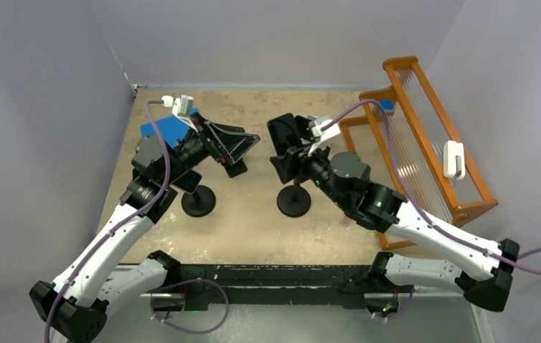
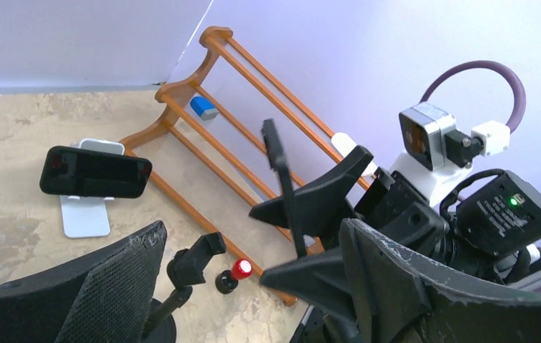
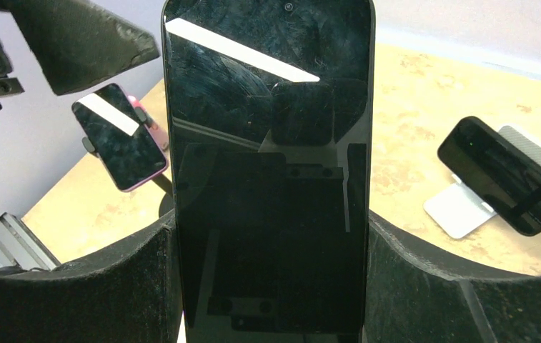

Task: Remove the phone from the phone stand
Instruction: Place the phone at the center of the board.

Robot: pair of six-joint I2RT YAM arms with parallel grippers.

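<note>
– Grey walls close in a tan, mottled table (image 1: pixel 253 229) on three sides. What takes up most of it?
– A wooden rack (image 1: pixel 424 143) runs along the right edge, with a white clip (image 1: pixel 454 158) and a small blue piece (image 1: pixel 387 107) on its rails. Both arms reach in from the near edge, and their grippers face each other over the middle, a strip of bare tabletop between them. More bare surface shows between them and the back wall.
– Where is the phone?
– Upright in the right gripper (image 3: pixel 271 229). The phone (image 3: pixel 271 143) has a finger pressed against each long side. It sits above the phone stand (image 1: pixel 294 202) and apart from the clamp (image 2: pixel 197 259).
– And the left gripper?
– The left gripper (image 1: pixel 248 151) is spread wide with nothing between its fingers. It is near a second black stand (image 1: pixel 198 202), which carries a pink-edged phone (image 3: pixel 121 136).
– Any more phones?
– A third phone (image 2: pixel 96 171) lies sideways on a white stand (image 2: pixel 85 218), with free tabletop around it.
– Brands, labels?
– All three screens are dark and give only reflections. Any marking is too small to read.
– Smallest thing?
– A red-tipped knob (image 2: pixel 241 269) beside the phone stand's pole, close to the rack's edge.
</note>
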